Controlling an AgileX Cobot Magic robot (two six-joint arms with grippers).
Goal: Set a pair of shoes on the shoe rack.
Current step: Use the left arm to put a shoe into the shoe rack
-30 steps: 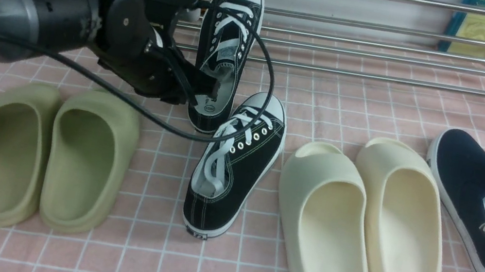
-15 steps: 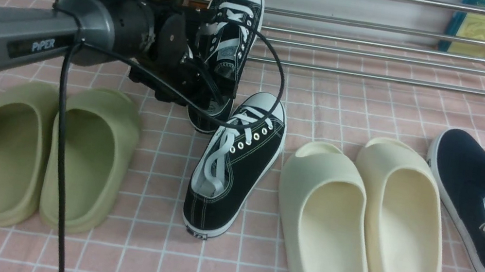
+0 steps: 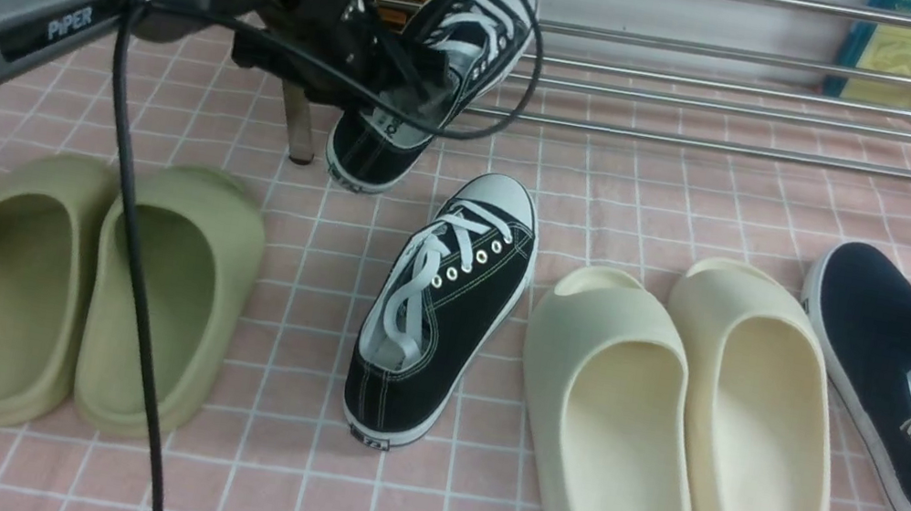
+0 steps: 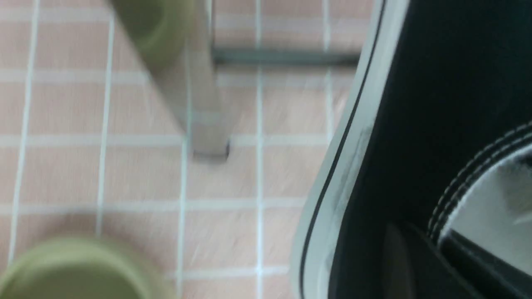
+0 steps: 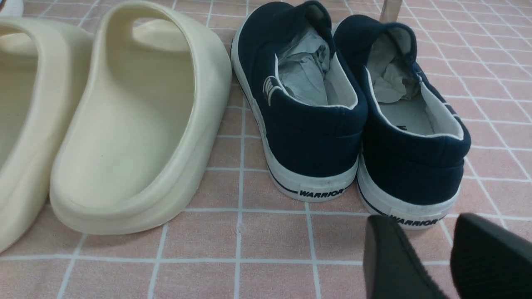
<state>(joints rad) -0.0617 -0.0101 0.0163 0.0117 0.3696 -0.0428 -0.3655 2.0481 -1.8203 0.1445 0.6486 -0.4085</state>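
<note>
The left fingers (image 3: 400, 80) are clenched on the collar of one black sneaker (image 3: 454, 43). It is held off the worktop (image 3: 614, 190) and tilted, with its toe in over the lower rails at the left end of the shoe rack (image 3: 748, 110) and its heel just beside a rack leg (image 3: 300, 118). The arm's black cable (image 3: 135, 290) loops around this shoe. The other black sneaker (image 3: 446, 310) lies on the worktop between the olive slides (image 3: 97, 297) and the cream slides (image 3: 670, 412). The navy slip-ons (image 3: 896, 385) sit farther right. The right fingers (image 5: 386, 257) are spread and grip nothing, near the slip-ons' heels.
</note>
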